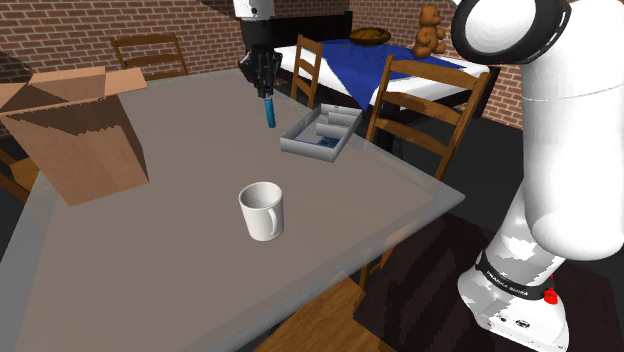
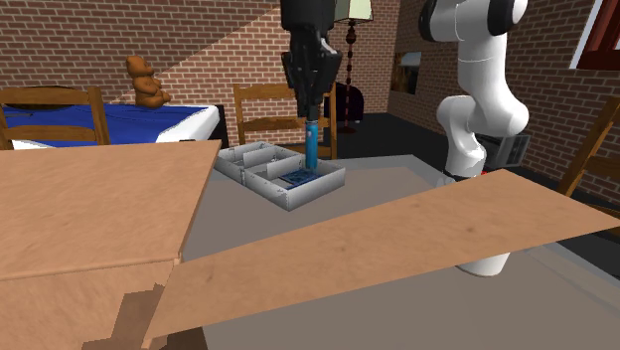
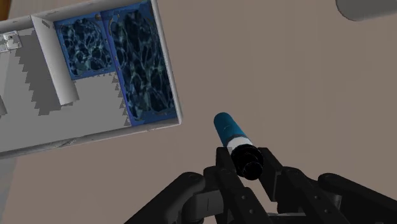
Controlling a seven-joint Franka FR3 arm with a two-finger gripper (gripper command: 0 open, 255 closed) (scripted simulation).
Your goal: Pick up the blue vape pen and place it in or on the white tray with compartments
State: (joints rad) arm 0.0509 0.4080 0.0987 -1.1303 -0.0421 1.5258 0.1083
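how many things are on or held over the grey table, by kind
cardboard box: 1
white mug: 1
white tray with compartments: 1
blue vape pen, clasped in the gripper above the table: 1
total: 4

The blue vape pen (image 1: 269, 110) is presented as a slim cylinder with a blue body, a white band and a black end. It is clasped at the black end between the fingers of the claw (image 1: 266, 90) and is hung near upright, blue end downward, clear of the worktop (image 1: 180, 150). From the wrist view it is placed over bare worktop just beside the tray's short end wall. The white tray with compartments (image 1: 300, 150) is laid flat on the worktop. It is rectangular, walled and divided by partitions; two compartments are floored in a blue mottled pattern.
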